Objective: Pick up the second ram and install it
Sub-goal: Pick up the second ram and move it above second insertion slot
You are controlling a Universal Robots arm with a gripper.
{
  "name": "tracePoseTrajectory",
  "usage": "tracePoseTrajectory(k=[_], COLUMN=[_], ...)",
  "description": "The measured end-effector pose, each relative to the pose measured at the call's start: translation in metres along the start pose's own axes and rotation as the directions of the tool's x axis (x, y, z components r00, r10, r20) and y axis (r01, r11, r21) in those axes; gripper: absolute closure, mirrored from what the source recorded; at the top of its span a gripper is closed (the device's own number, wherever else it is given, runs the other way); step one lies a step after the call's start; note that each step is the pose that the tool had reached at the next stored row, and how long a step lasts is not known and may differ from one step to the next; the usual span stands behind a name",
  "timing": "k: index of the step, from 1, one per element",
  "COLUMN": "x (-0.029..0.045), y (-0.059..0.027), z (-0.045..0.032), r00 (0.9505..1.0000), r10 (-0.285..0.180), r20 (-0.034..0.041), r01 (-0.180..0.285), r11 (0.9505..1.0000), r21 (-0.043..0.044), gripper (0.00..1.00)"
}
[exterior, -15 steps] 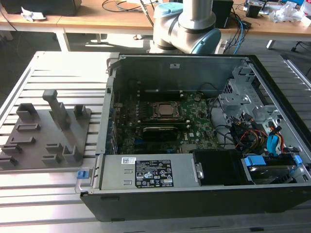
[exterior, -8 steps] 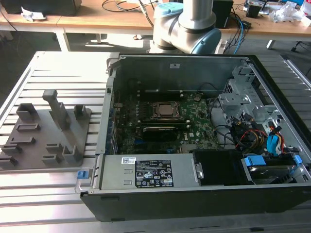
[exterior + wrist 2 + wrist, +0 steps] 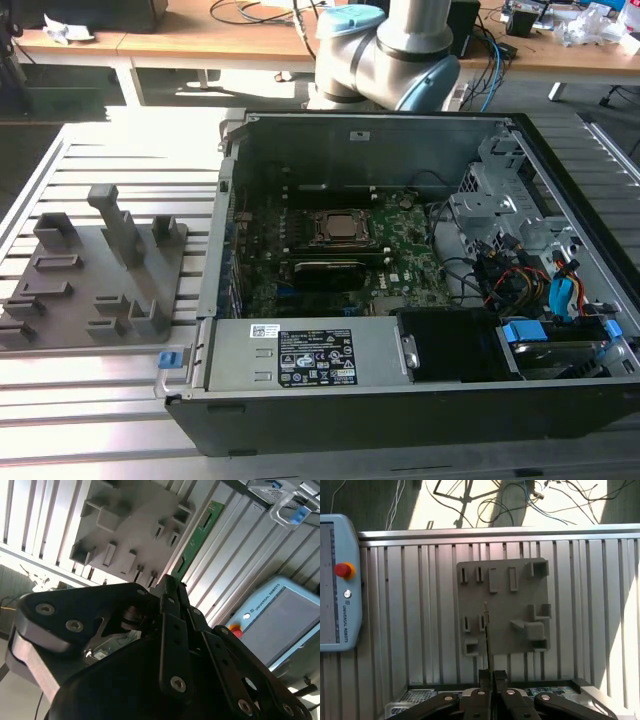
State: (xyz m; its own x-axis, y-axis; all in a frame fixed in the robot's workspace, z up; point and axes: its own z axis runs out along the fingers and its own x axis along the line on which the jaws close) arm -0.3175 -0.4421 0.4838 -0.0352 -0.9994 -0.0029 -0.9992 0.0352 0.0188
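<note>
At the exterior view's left, you have the grey fixture plate [image 3: 95,290] lying on the slatted table [image 3: 130,150], just beside the open computer case [image 3: 350,120]. The case's green motherboard [image 3: 410,250] and CPU socket [image 3: 340,228] face up. In the second wrist view, your gripper [image 3: 169,587] is pinched on the middle of the second ram [image 3: 197,537]. The green stick juts out from between the fingers, with the plate behind it. In the first wrist view you see it edge-on, as a thin line. Its far end does not touch the plate. The teach pendant [image 3: 337,580] lies apart from the plate.
</note>
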Motion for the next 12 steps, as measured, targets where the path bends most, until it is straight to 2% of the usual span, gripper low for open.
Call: tracePoseTrajectory(k=[1,3,7,12], x=[-0.0007,-0.0010,-0.0016,-0.0022], y=[-0.0071,-0.0117,-0.0294,-0.0446], z=[0.0002,0.0002,-0.0002,-0.0004], r00=[1.0000,1.0000,1.0000,1.0000], r10=[0.000,0.000,0.000,0.000], r20=[-0.0019,-0.0023,-0.0035,-0.0067], r01=[0.000,0.000,0.000,0.000], r11=[1.0000,1.0000,1.0000,1.0000], r21=[0.0000,0.0001,0.0001,0.0002], gripper=[0.86,0.86,0.86,0.86])
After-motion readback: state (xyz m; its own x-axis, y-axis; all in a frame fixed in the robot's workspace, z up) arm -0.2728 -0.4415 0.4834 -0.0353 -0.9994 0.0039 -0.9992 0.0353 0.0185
